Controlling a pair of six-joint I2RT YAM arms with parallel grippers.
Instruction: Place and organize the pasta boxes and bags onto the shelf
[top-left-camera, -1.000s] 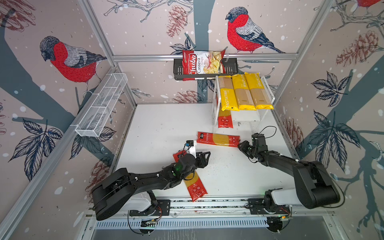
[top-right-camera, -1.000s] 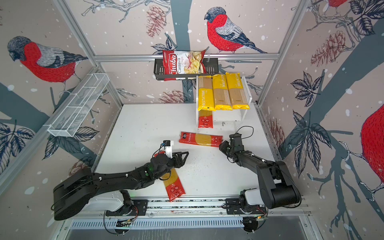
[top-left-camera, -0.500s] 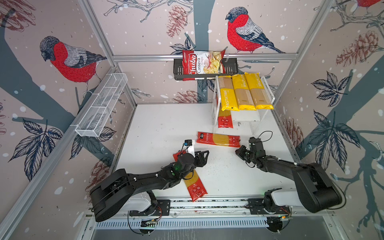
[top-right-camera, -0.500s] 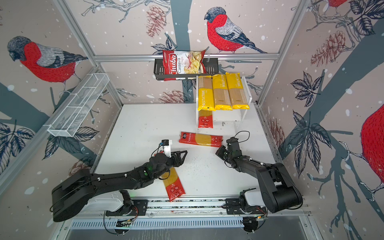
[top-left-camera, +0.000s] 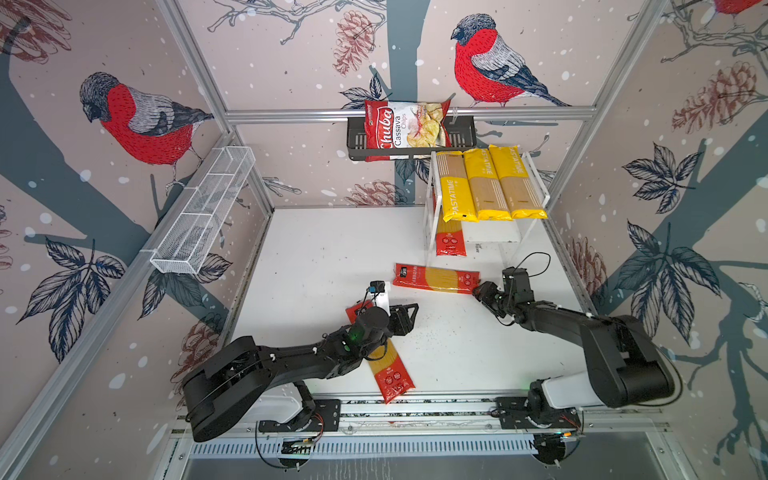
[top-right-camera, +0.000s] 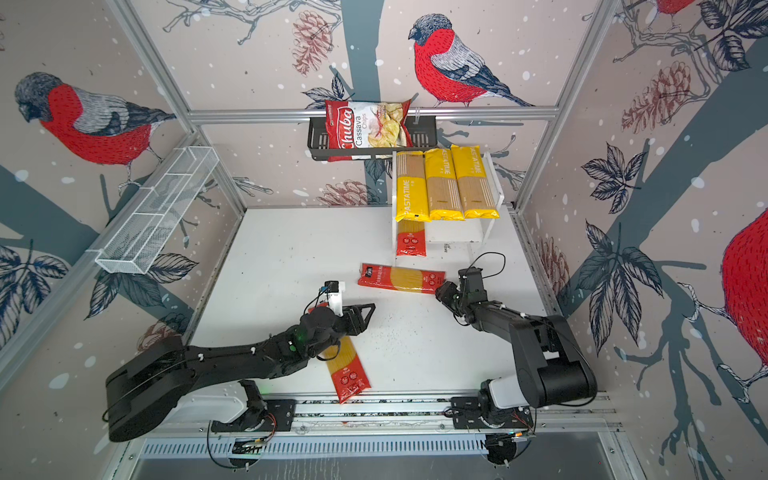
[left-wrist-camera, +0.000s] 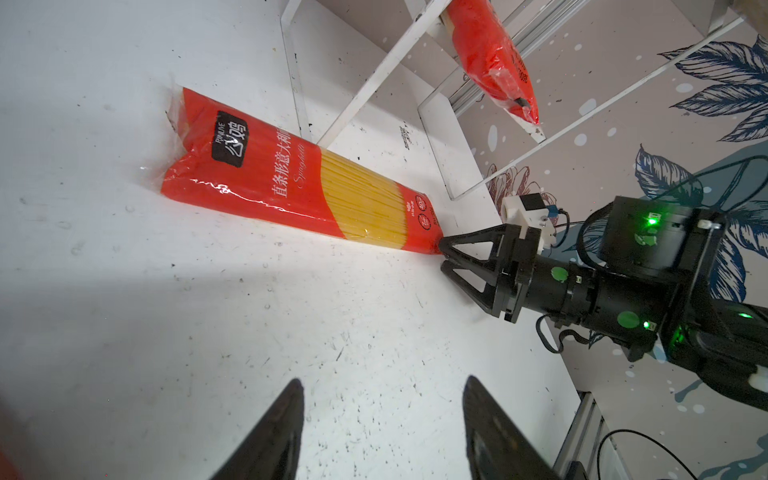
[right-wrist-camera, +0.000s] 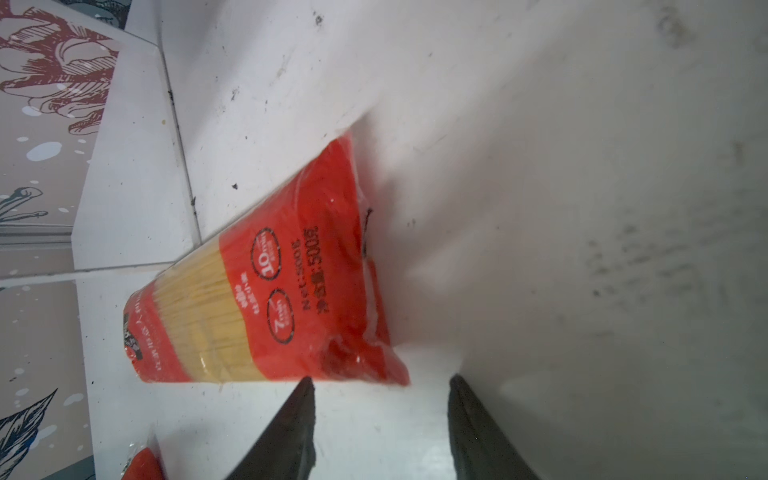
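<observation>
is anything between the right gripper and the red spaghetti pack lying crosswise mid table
Nothing visible. The right gripper, open, sits right at the end of that red spaghetti pack, with at most bare table between them.

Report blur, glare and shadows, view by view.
Right wrist view: slight blur softens the red spaghetti pack and the table. Left wrist view: sharp, with white glare streaks on that pack's film; the left tool is out of focus near the lens. Both top views: crisp, evenly lit, soft shadows.
</observation>
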